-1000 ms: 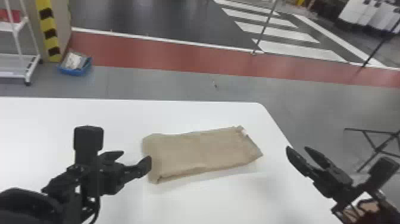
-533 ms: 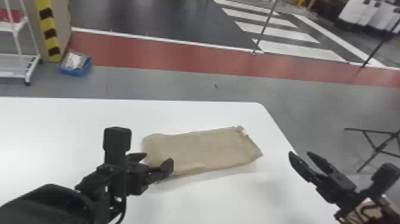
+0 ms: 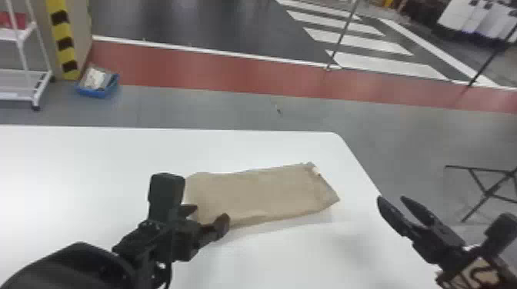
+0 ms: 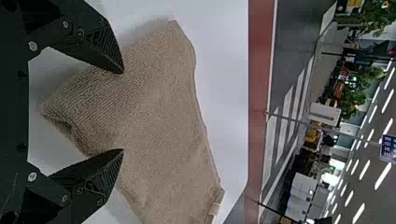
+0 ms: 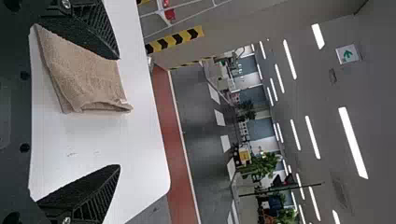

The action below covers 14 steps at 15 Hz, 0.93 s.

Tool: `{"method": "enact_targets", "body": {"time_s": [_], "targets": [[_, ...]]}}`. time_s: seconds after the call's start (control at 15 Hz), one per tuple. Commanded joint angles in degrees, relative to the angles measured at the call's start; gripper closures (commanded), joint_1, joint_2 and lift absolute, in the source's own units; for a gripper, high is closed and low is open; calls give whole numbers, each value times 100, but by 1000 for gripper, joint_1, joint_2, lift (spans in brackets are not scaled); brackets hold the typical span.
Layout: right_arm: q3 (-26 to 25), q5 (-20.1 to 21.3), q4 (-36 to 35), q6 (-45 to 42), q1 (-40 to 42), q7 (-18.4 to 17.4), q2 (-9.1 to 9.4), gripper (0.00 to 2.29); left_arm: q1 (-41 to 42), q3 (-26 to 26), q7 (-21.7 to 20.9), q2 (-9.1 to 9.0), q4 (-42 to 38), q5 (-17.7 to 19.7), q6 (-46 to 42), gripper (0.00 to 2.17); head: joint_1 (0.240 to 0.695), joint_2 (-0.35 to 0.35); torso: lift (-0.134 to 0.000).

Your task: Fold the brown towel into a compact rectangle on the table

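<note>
Brown towel (image 3: 261, 196) folded on table (image 3: 96, 165); left pincer (image 3: 207, 215) open.

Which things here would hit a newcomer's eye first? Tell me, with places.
The brown oblong cloth towel stands out first, lying on the smooth white table. Next comes the black left gripper, its jaws parted at the towel's left end. Beyond the table, far left, rises a yellow and black striped strip.

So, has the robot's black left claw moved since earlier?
Yes, the left claw has shifted to the robot's right, farther across the left end of the folded brown towel.
</note>
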Motion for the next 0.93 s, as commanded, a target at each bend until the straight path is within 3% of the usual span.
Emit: {"method": "enact_targets", "body": {"time_s": [0.0, 0.27, 0.47, 0.53, 0.6, 0.87], "targets": [[-8, -31, -10, 3, -8, 25, 8, 49, 16, 0, -1, 30, 3, -39, 18, 380, 695, -350, -124], [-17, -49, -72, 20, 1, 34, 8, 49, 43, 0, -10, 83, -32, -39, 35, 721, 695, -350, -124], [-35, -66, -116, 38, 1, 34, 8, 49, 60, 27, -10, 101, -67, -48, 70, 829, 695, -350, -124], [-52, -66, -133, 38, 1, 34, 8, 49, 69, 44, 8, 101, -76, -83, 70, 1166, 695, -350, -124], [-79, -93, -142, 38, 10, 42, 17, 49, 69, 97, 8, 101, -67, -171, 70, 1241, 695, -350, -124], [-61, -101, -160, 38, 10, 42, 26, 49, 131, 457, -1, 241, -111, -241, 70, 1241, 695, -350, -124]]}}
